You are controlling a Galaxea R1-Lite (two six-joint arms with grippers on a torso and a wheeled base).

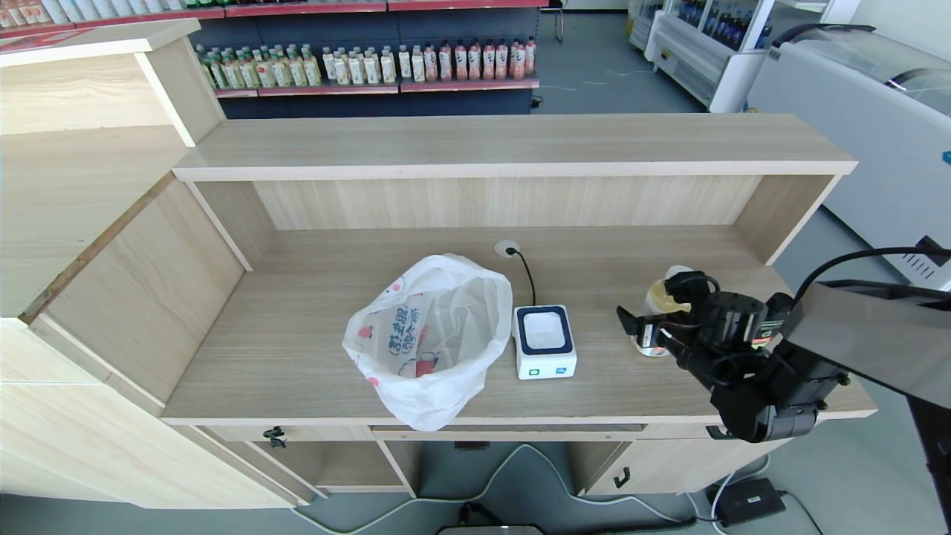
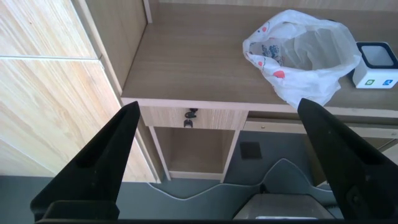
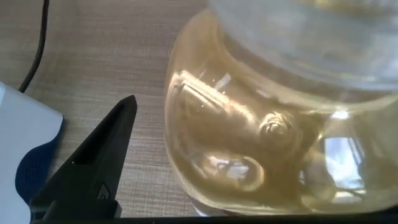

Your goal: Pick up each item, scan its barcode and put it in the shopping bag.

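Observation:
A clear jar (image 1: pixel 660 297) of yellowish liquid with pale pieces stands upright at the right end of the wooden counter (image 1: pixel 297 349). My right gripper (image 1: pixel 657 312) is open around it. One finger (image 3: pixel 93 168) stands a little apart from the glass (image 3: pixel 261 137); the other finger is hidden. The white shopping bag (image 1: pixel 427 334) (image 2: pixel 305 53) sits mid-counter with its mouth open. The white barcode scanner (image 1: pixel 545 340) (image 2: pixel 376 62) lies just right of the bag. My left gripper (image 2: pixel 217 109) is open and holds nothing, high off the counter's front left corner.
A black cable (image 1: pixel 526 273) runs from the scanner to a grommet at the back. A raised ledge (image 1: pixel 513 145) and side walls enclose the counter. Bare wood lies left of the bag and between scanner and jar. Drawers (image 2: pixel 193 118) sit under the front edge.

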